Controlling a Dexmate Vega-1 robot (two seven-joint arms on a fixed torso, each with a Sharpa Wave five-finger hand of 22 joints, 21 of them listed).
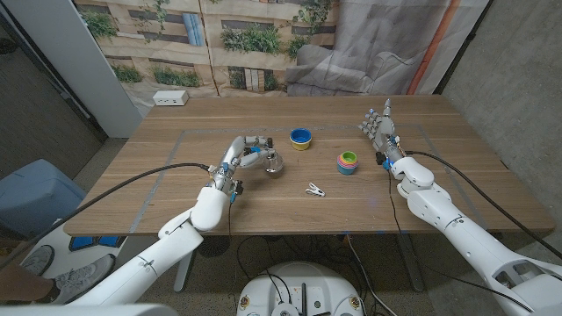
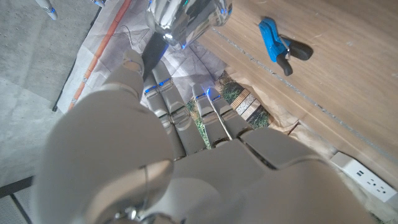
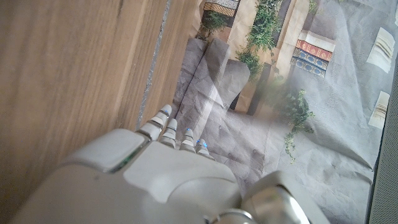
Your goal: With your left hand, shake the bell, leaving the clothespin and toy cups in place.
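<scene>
Shiny silver metal bell (image 1: 271, 164) gripped by left hand (image 1: 248, 154) above wooden desk (image 1: 176, 193); right hand (image 1: 380, 130) empty, fingers apart.

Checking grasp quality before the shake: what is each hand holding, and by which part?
The left hand grips the silver bell; its fingers reach to the bell's top, but the exact contact is hard to see. The right hand holds nothing.

Occluded and indistinct regions at this moment.
The bell (image 1: 271, 163) was partly covered by the left hand's fingers (image 1: 252, 147), and in the left wrist view it was blurred and cropped by the frame edge; the clothespin (image 1: 315, 189) was too small for detail.
</scene>
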